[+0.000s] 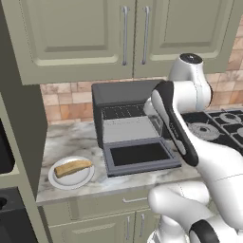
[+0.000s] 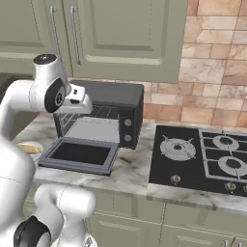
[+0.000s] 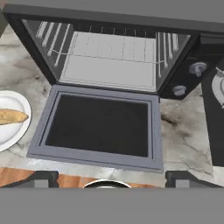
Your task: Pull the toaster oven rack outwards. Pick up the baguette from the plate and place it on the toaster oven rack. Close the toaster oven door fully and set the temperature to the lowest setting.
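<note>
The dark grey toaster oven [image 1: 124,92] stands on the counter. Its door [image 1: 138,156] is open and lies flat toward me. The wire rack [image 3: 113,47] sits back inside the cavity, above a pale flat floor. To the left, the baguette [image 1: 72,167] lies on the white plate [image 1: 78,181]; both also show at the left edge of the hand view, baguette [image 3: 11,116] on plate [image 3: 9,133]. My gripper [image 3: 111,181] hovers above the front edge of the door, open, with nothing between its fingertips [image 3: 43,178]. Two knobs [image 3: 197,68] sit on the oven's right strip.
A black gas hob [image 2: 202,154] lies right of the oven on the marble counter [image 2: 132,169]. Green wall cabinets [image 1: 128,33] hang close above the oven. A tall dark unit [image 1: 19,118] borders the counter on the left, next to the plate.
</note>
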Robot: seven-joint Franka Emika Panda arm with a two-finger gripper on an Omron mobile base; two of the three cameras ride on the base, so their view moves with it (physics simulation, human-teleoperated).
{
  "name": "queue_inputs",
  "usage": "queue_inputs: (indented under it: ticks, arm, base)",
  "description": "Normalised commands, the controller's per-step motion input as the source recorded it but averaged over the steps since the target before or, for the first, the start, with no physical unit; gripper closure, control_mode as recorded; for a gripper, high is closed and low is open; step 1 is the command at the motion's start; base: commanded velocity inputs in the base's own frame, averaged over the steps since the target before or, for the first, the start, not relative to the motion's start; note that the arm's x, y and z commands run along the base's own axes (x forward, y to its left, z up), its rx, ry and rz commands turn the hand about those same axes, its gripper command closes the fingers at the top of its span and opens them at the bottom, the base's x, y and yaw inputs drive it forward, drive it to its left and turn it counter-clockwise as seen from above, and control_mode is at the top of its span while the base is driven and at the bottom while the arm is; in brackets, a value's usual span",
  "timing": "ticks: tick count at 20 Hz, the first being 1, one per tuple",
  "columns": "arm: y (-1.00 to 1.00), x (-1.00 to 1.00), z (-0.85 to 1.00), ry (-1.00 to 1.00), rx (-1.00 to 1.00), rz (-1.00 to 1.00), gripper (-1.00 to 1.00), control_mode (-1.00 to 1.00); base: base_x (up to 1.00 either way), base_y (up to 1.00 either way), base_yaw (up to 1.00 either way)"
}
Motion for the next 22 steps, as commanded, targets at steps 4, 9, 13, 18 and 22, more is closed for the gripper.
queue_inputs:
  ticks: [4,9,13,18,22]
  arm:
    - [-0.06,-0.39,-0.12,-0.27,0.1,0.01,-1.0,-1.0]
    - [-0.09,0.04,-0.34,-0.13,0.35,-0.02,-1.0,-1.0]
    - [0.06,0.39,-0.3,-0.01,0.4,-0.13,-1.0,-1.0]
    - [0.07,0.2,-0.01,0.17,0.29,-0.05,-1.0,-1.0]
    - [0.23,0.4,0.0,0.31,0.17,-0.04,-1.0,-1.0]
  base:
    - [0.0,0.0,0.0]
    - [0.0,0.0,0.0]
    - [0.0,0.0,0.0]
    - [0.0,0.0,0.0]
    - [0.0,0.0,0.0]
